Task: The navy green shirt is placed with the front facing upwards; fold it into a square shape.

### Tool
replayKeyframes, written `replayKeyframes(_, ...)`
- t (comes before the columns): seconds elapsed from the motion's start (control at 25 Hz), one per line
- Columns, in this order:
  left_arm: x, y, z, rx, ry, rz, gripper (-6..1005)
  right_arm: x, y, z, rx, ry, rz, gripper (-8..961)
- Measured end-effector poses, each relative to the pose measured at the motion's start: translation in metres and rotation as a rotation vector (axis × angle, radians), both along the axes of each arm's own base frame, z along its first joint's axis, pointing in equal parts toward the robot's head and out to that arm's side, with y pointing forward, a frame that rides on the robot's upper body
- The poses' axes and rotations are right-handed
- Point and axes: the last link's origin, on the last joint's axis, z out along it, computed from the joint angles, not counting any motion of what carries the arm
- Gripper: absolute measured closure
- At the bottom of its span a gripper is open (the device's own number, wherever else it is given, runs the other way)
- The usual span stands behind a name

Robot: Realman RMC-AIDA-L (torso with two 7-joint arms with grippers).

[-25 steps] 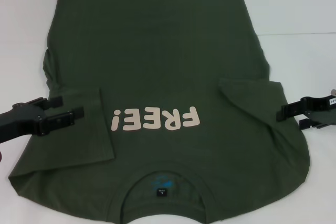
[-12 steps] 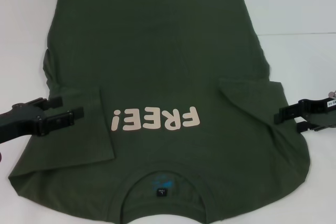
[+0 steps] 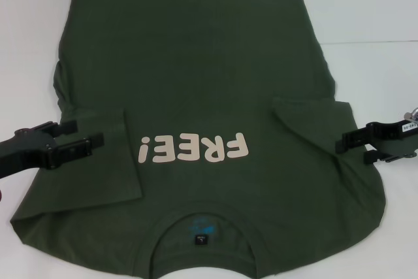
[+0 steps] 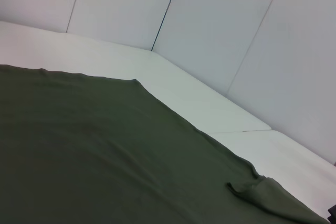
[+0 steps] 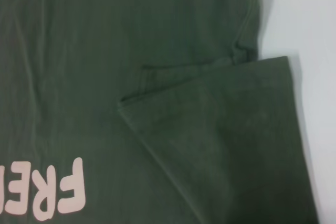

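The navy green shirt (image 3: 196, 63) lies flat and front-up on the white table (image 3: 372, 11), its collar and neck label (image 3: 200, 238) toward me. The cream "FREE!" print (image 3: 194, 148) reads upside down. Both sleeves are folded inward: the left sleeve (image 3: 98, 161) and the right sleeve (image 3: 313, 129) rest on the body. My left gripper (image 3: 89, 132) hovers open at the left sleeve's outer edge, holding nothing. Over the shirt's right edge my right gripper (image 3: 351, 148) is open and empty too. The right wrist view shows the folded sleeve (image 5: 220, 129) and part of the print (image 5: 63, 192).
Bare white tabletop surrounds the shirt on the left, right and far sides. In the left wrist view the shirt's hem area (image 4: 79, 145) stretches toward grey wall panels (image 4: 220, 24) behind the table. A table seam (image 3: 372, 42) runs at the far right.
My right gripper has slid a little leftward, further over the shirt's right edge. The left gripper and the shirt have stayed put.
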Motion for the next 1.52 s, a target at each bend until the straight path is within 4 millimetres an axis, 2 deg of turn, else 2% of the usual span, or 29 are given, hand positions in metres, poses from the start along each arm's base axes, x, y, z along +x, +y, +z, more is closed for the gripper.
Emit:
replayKeyframes(0.36,0.0,0.0,0.0,0.001,-0.001,0.0,137,-0.005,0.002,-0.002,-0.003,0.01,0.012,160)
replayKeyframes(0.72,-0.001,0.0,0.001,0.002,0.0,0.001,137,0.003,0.001,0.012,0.0,-0.013,0.0,160)
replayKeyframes(1.52,0.001,0.0,0.0,-0.001,-0.005,-0.004,137,0.01,-0.003,0.008,-0.018,-0.054,-0.002,161)
